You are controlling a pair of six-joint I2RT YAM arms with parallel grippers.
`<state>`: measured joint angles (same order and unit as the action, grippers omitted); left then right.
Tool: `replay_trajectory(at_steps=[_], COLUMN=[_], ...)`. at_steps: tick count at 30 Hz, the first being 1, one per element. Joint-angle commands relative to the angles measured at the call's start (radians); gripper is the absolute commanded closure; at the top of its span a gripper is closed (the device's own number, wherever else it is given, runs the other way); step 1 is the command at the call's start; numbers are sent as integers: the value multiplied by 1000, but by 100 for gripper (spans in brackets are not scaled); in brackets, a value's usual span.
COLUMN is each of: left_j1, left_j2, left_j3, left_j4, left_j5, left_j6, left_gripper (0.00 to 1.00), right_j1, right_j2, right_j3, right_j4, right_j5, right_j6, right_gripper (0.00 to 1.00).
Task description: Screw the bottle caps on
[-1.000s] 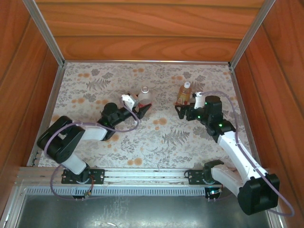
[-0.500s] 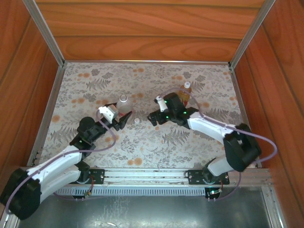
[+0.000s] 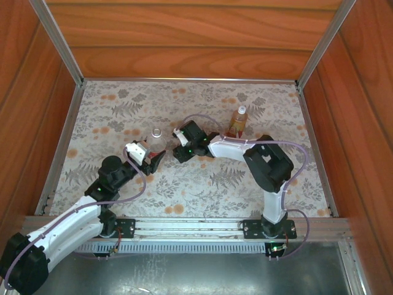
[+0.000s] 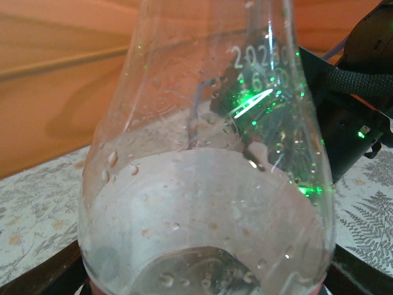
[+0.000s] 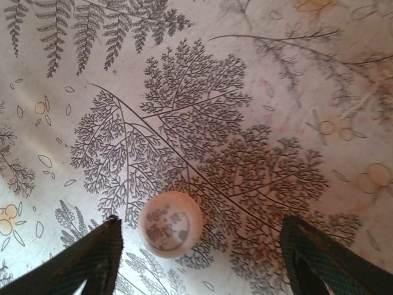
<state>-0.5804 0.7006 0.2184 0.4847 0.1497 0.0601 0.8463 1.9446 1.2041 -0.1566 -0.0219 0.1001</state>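
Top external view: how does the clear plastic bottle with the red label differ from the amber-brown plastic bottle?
The clear plastic bottle has an open neck; the amber-brown plastic bottle carries a white cap. The clear one sits between the jaws of the left gripper; the amber one stands free. Both stand upright.

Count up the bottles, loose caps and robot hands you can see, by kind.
Bottles: 2, the clear bottle and the amber bottle
Loose caps: 1, the white cap
Hands: 2, the left hand and the right hand
Total: 5
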Motion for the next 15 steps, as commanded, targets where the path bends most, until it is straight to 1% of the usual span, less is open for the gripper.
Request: replay_trajectory(at_steps=[1, 7, 15], left_j1=[13, 46, 57], left_j2=[-13, -18, -15], left_j3=[2, -15, -18], left_j4=[-14, -23, -32], left_j5=[-37, -44, -33], left_j6=[16, -28, -33], left_gripper=[30, 30, 30], right_j1=[29, 55, 71], right_j2=[28, 71, 86], right_j3=[41, 67, 79], right_j4=[-37, -49, -77], right_j5=[30, 51, 109], right_j6=[-17, -18, -19], right_gripper=[32, 45, 54])
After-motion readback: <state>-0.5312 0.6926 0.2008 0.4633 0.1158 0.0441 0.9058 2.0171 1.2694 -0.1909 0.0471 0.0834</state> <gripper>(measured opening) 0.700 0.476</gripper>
